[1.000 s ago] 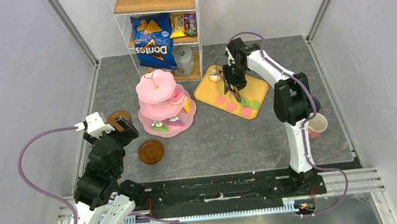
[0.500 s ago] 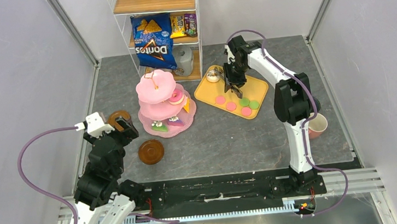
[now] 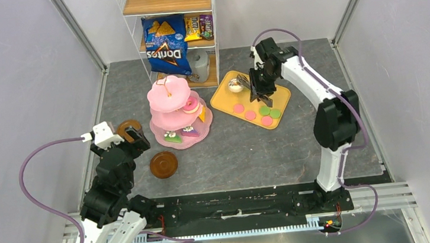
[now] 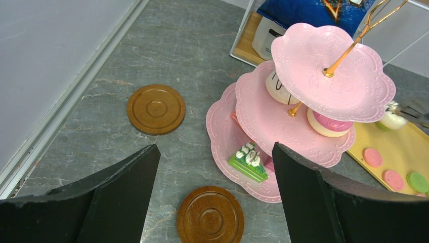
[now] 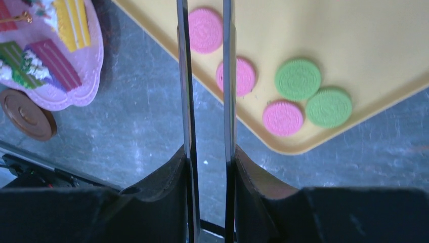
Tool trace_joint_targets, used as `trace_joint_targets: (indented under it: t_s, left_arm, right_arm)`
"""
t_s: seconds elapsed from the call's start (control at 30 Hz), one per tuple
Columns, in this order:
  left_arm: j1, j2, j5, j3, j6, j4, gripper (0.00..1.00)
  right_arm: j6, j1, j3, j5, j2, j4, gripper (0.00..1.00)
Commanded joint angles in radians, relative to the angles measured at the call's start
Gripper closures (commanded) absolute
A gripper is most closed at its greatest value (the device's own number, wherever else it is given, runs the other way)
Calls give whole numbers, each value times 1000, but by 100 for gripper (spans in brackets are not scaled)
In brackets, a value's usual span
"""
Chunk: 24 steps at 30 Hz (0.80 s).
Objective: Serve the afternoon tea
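Observation:
The pink three-tier stand [image 3: 168, 94] [image 4: 334, 76] carries cake slices and donuts, among them a green slice [image 4: 247, 161] on its bottom tier. Pink and green macarons [image 3: 265, 113] [image 5: 298, 79] lie on a yellow tray [image 3: 278, 94] [image 5: 354, 45]. My right gripper [image 3: 260, 88] [image 5: 210, 152] hangs over that tray, shut on the metal tongs [image 5: 187, 76]. The tong tips reach a small white pastry [image 3: 234, 84] [image 4: 392, 119]; whether they pinch it I cannot tell. Two brown saucers [image 3: 163, 164] [image 3: 128, 128] lie left of the stand. My left gripper [image 3: 133, 141] [image 4: 213, 148] hovers open above them, holding nothing.
A wire-and-wood shelf [image 3: 168, 1] stands at the back with a blue Doritos bag [image 3: 165, 46] and a grey canister [image 3: 200, 65]. Grey walls close in the stone-patterned floor on the left, right and back. The right arm's upright link [image 3: 335, 128] stands at the right.
My right gripper squeezed the tongs narrower and shifted a little right, its elbow swinging out to the right. The left arm has not moved.

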<state>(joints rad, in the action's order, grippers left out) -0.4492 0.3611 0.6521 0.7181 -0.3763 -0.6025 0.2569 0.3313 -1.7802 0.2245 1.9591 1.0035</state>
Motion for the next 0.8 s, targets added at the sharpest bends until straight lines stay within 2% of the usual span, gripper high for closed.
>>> trace_joint_targets:
  t_s: [0.0, 0.43, 0.77]
  left_arm:
    - [5, 2, 10, -3, -17, 34, 10]
    - [6, 5, 21, -3, -18, 30, 10]
    - [6, 5, 27, -3, -19, 29, 10]
  right_arm:
    - [-15, 28, 87, -20, -165, -56, 64]
    - [32, 246, 285, -78, -463, -98, 64]
    - [111, 439, 293, -97, -517, -133, 64]
